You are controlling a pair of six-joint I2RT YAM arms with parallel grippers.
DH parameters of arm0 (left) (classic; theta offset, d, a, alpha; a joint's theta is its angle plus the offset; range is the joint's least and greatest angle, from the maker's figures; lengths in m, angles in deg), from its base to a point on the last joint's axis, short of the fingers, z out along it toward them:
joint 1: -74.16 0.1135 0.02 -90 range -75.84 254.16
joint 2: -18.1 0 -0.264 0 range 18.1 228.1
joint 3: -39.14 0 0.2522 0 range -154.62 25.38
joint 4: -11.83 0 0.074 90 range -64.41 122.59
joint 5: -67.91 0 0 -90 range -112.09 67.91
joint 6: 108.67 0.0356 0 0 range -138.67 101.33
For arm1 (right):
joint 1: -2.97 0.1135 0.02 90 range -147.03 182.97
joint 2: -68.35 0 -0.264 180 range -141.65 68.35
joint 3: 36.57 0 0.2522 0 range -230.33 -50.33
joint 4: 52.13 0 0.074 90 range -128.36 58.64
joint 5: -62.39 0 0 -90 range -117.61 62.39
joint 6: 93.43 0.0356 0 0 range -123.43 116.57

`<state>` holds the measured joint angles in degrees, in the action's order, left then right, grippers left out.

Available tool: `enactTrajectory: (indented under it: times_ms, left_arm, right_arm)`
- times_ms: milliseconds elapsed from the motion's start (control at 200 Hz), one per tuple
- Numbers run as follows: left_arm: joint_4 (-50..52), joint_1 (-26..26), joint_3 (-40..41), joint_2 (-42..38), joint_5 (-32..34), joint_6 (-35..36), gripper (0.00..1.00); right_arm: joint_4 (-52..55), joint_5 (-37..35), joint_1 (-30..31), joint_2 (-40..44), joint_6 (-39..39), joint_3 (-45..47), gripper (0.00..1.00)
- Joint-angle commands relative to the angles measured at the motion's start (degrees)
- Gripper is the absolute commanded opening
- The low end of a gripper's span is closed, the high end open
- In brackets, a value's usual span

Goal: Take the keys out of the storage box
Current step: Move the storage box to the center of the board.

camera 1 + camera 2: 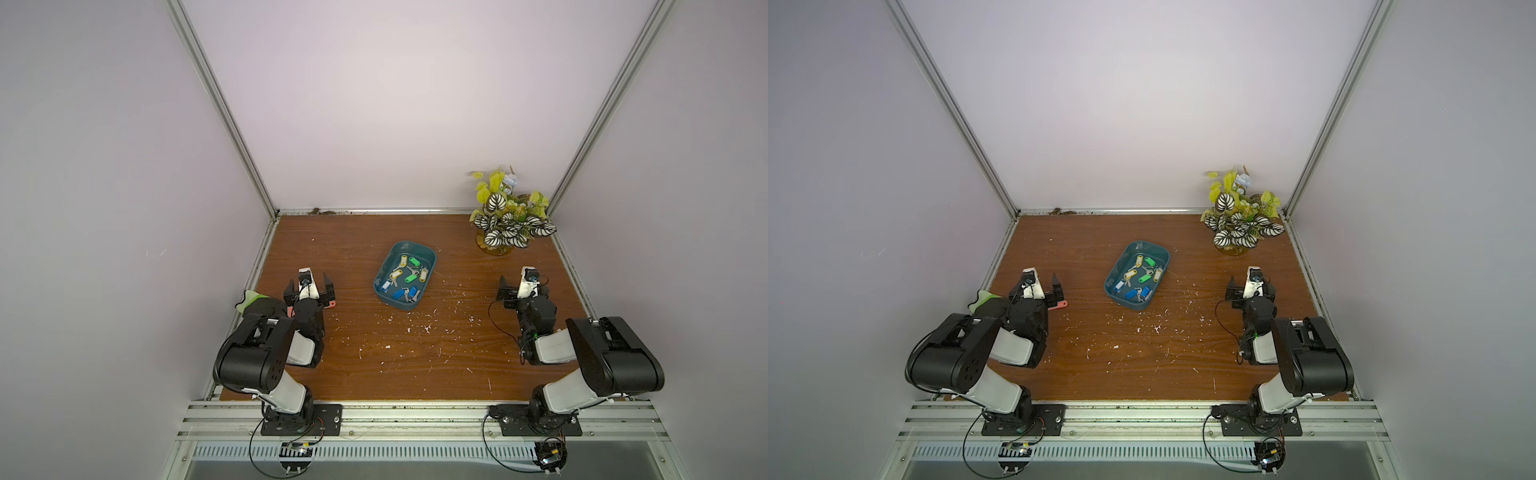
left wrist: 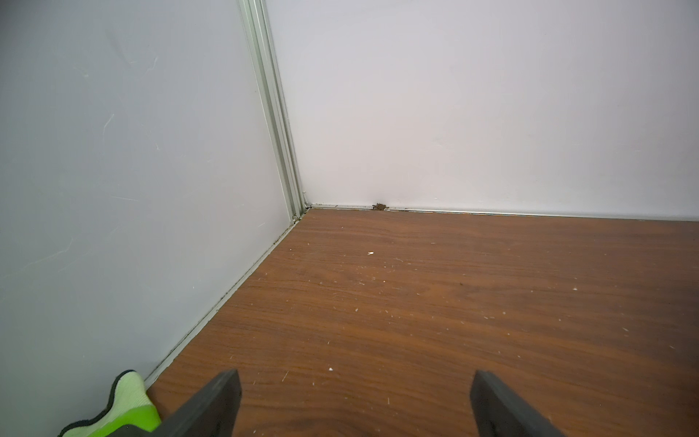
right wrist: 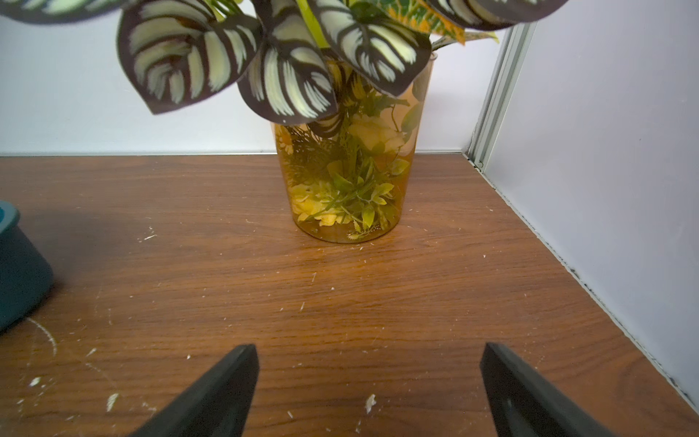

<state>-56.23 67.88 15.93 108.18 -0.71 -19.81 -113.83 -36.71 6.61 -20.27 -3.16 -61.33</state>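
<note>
Teal storage box (image 1: 399, 304) sits mid-table with the keys (image 1: 405, 276) loose inside, tagged yellow, green and blue. Left gripper (image 1: 309, 291) and right gripper (image 1: 524, 289) flank the box, well apart from it, both spread wide and holding nothing. Potted plant (image 1: 509, 224) stands beyond the box, red-orange piece (image 1: 330, 306) off the box's left. Speckled brown wood table (image 1: 395, 353), pale walls. Box's long axis runs diagonal, far end toward the plant.
</note>
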Motion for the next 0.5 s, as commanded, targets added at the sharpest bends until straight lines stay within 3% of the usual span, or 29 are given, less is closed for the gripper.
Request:
enactTrajectory:
  times_ms: [0, 110, 220, 345, 420, 495]
  left_arm:
    - [0.88, 0.68, -0.09, -1.04, 2.62, -1.39, 0.98]
    - [-1.32, 0.66, 1.83, -2.35, 1.53, -0.92, 0.98]
    - [-3.26, -1.24, 3.01, -4.06, 2.60, 1.99, 0.98]
    - [8.45, -5.18, -0.95, -11.38, 6.51, 5.99, 0.98]
    - [10.06, -6.53, -2.56, -14.33, 9.72, 5.66, 0.98]
    - [14.02, -6.73, -4.17, -18.85, 5.28, 0.38, 0.98]
  right_arm:
    - [-1.09, 1.07, -0.06, 0.11, -0.32, -1.08, 0.99]
    - [-2.17, 2.44, -1.08, 0.64, 0.54, -0.37, 0.99]
    - [0.40, -0.78, -1.47, 5.61, 2.26, 0.62, 0.99]
    - [15.31, -0.92, -1.51, 16.39, 4.87, -1.56, 0.99]
    - [22.35, 0.02, -1.51, 23.29, 8.91, -2.58, 0.99]
    - [28.23, 2.25, -1.49, 29.60, 13.98, -3.16, 0.99]
